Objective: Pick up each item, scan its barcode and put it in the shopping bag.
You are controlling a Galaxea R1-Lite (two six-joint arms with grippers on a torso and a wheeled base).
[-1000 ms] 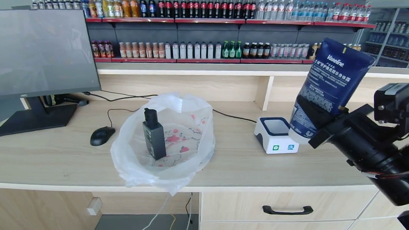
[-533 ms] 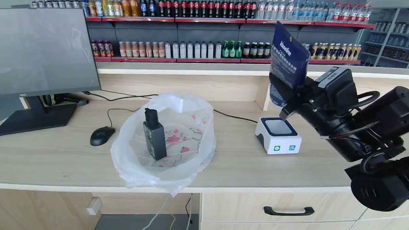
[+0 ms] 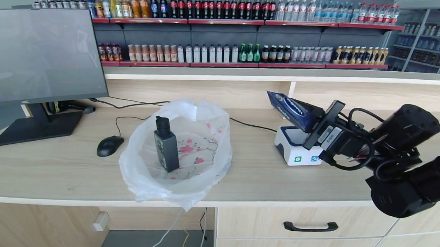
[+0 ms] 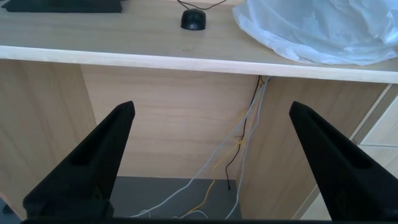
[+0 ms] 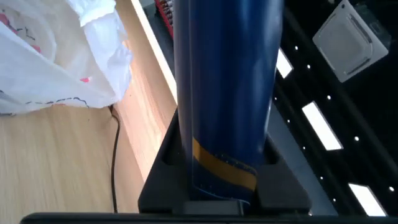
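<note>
Right gripper (image 3: 312, 119) is clamped on the blue pouch (image 3: 291, 107); I see a finger pressed on each side of it in the right wrist view, at the pouch's lower end. Pouch is dark blue and glossy, with a white oval mark on its face and a gold band (image 5: 224, 167) across it near the held end. It lies tipped over almost flat, free end pointing away from the gripper to the left and slightly up.

White scanner (image 3: 296, 151) sits just beneath the gripper and pouch, on the counter (image 3: 57, 169); I cannot tell whether they touch. Shopping bag (image 3: 138, 164) is well off to this gripper's left, mouth open, with a dark bottle (image 3: 166, 146) standing upright inside.

Left gripper (image 4: 211, 109) hangs wide open and holds nothing, below the counter edge. The bag and a black mouse (image 4: 193, 20) are on the counter above it.
</note>
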